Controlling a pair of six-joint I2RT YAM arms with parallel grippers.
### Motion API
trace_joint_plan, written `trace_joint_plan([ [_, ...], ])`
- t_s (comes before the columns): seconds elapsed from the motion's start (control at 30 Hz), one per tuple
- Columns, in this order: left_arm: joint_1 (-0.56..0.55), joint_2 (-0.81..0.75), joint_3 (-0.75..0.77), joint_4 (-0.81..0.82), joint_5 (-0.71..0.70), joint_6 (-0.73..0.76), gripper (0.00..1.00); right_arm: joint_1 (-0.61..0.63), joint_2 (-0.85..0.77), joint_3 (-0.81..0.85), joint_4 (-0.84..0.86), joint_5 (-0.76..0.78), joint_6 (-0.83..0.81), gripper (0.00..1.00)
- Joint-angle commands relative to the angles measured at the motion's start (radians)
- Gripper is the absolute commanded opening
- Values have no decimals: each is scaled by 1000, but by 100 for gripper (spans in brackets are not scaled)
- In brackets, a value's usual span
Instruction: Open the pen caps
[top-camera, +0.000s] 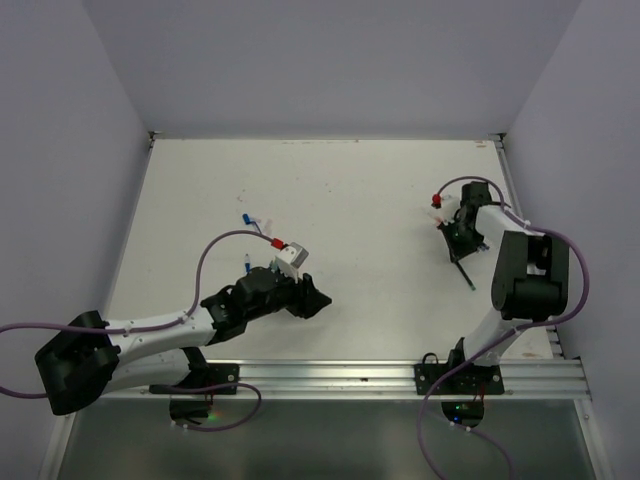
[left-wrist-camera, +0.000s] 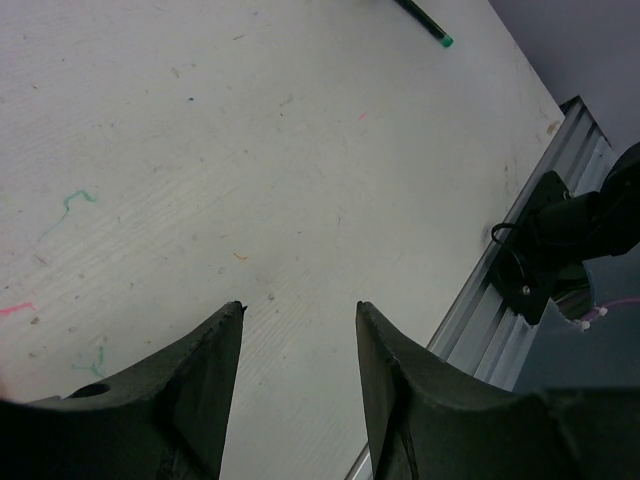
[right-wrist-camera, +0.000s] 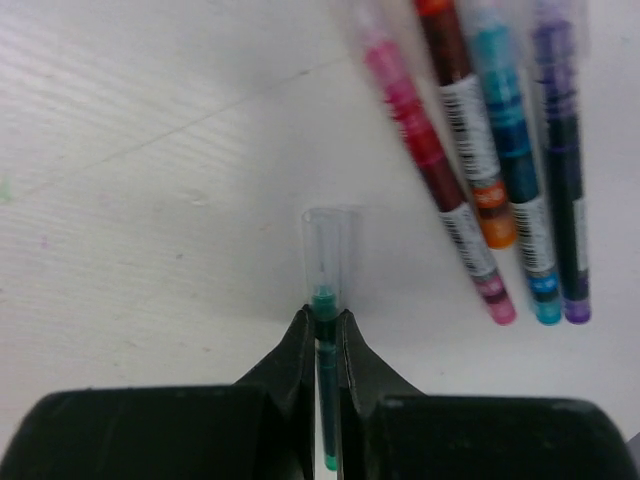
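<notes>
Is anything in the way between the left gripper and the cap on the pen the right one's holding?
Nothing visible. Bare table lies between the left gripper and the clear cap; the right gripper grips the green pen behind it, and four other pens lie apart beside it.

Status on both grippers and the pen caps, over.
Right gripper shut on thin green pen, its clear plastic cap on. Left gripper open, empty, over white table. Four coloured pens lie beside, clear of the grip.

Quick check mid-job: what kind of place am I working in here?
Likely a lab robot test cell: a white tabletop with stray pen marks, plain lavender walls boxing it in, and an aluminium mounting rail along the near edge.
</notes>
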Motion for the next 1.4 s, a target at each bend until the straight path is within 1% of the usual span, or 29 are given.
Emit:
trace_joint_plan([
  [0.0,11,4,20,21,-6,0,52,92,-23,-20,-145,28,9,0],
  [0.1,11,-10,33,-16,-11,-7,52,201,-84,-10,-127,51,51,0],
  [0.13,11,-13,34,-30,-14,-9,52,261,-121,-5,-124,48,78,0],
  [0.33,11,-71,63,-140,-63,-20,52,450,-190,96,-138,-55,138,0],
  [0.4,11,-94,73,-165,-127,-26,53,482,-221,98,-89,-107,160,0],
  [0.47,12,-104,82,-209,-155,-30,53,504,-235,95,-64,-174,174,0],
  [0.5,12,-105,91,-223,-173,-41,53,508,-236,92,-30,-184,207,0],
  [0.57,12,-101,94,-225,-178,-55,53,513,-235,93,-7,-237,232,0],
  [0.6,12,-87,96,-205,-169,-67,53,514,-244,84,48,-300,284,0],
  [0.63,12,-78,94,-188,-164,-70,53,514,-255,70,94,-331,319,0],
  [0.67,12,-67,90,-165,-158,-75,53,516,-272,32,141,-381,351,0],
  [0.7,12,-47,71,-97,-135,-77,53,522,-308,9,263,-424,437,0],
  [0.73,12,-38,57,-49,-121,-75,53,525,-334,-19,336,-446,500,0],
  [0.77,12,-29,42,-1,-113,-75,53,527,-357,-84,417,-469,560,0],
  [0.8,12,-16,6,105,-106,-89,53,533,-388,-114,573,-493,671,0],
  [0.83,12,-10,-15,163,-104,-95,53,537,-399,-137,650,-521,727,0],
  [0.87,12,-3,-31,218,-103,-101,53,545,-405,-176,715,-526,773,0],
  [0.9,11,14,-53,303,-95,-110,53,560,-411,-191,810,-524,860,0],
  [0.97,12,39,-56,362,-90,-107,53,574,-419,-232,904,-543,936,0],
  [1.0,12,66,-44,379,-92,-103,53,582,-422,-246,982,-538,973,0],
  [1.03,12,79,-35,384,-95,-93,53,600,-431,-260,1004,-535,1021,0],
  [1.1,12,105,-21,413,-89,-77,54,631,-437,-263,1028,-515,1053,0],
  [1.23,12,106,-19,450,-103,-60,55,651,-448,-269,1022,-498,1071,0],
  [1.3,12,106,-10,441,-116,-47,56,657,-463,-295,1054,-492,1100,0],
  [1.37,12,113,8,432,-119,-31,56,660,-477,-309,1045,-486,1106,0],
])
